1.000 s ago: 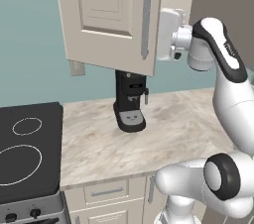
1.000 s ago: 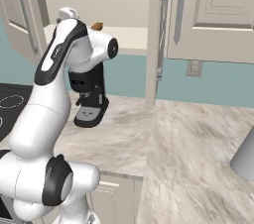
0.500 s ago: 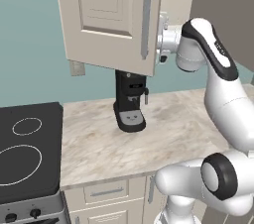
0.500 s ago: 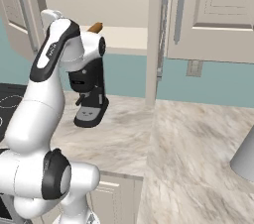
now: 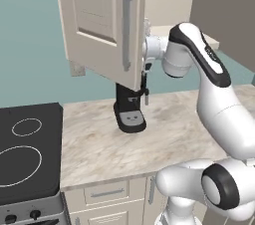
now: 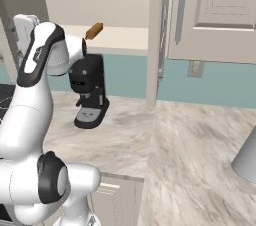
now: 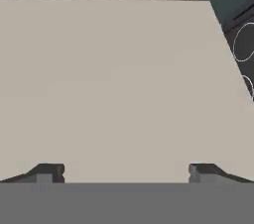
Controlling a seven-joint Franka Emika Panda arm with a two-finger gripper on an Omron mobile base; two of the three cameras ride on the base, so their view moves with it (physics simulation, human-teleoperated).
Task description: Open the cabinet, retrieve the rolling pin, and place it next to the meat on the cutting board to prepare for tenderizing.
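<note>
The cabinet stands open, its left door (image 5: 99, 25) swung out over the counter and its right door (image 6: 215, 15) swung out too. The rolling pin (image 6: 94, 31), a small orange-brown cylinder, lies on the cabinet's beige shelf (image 6: 125, 37). My gripper (image 7: 126, 171) is open with nothing between its fingertips (image 7: 49, 171), facing the plain inner face of the left door at close range. In the left base view my hand (image 5: 152, 50) sits just behind that door's edge; in the right base view it is left of the rolling pin. The cutting board and the meat are out of view.
A black coffee machine (image 5: 130, 112) stands on the marble counter (image 5: 174, 134) below the cabinet. A black stove top (image 5: 25, 149) lies at the left. A grey cone-shaped object (image 6: 247, 160) sits at the counter's right. Drawers (image 5: 107, 194) run below the counter's edge.
My arm has swung left inside the cabinet opening toward the left door's inner face. That door has opened slightly wider. The rolling pin has not moved.
</note>
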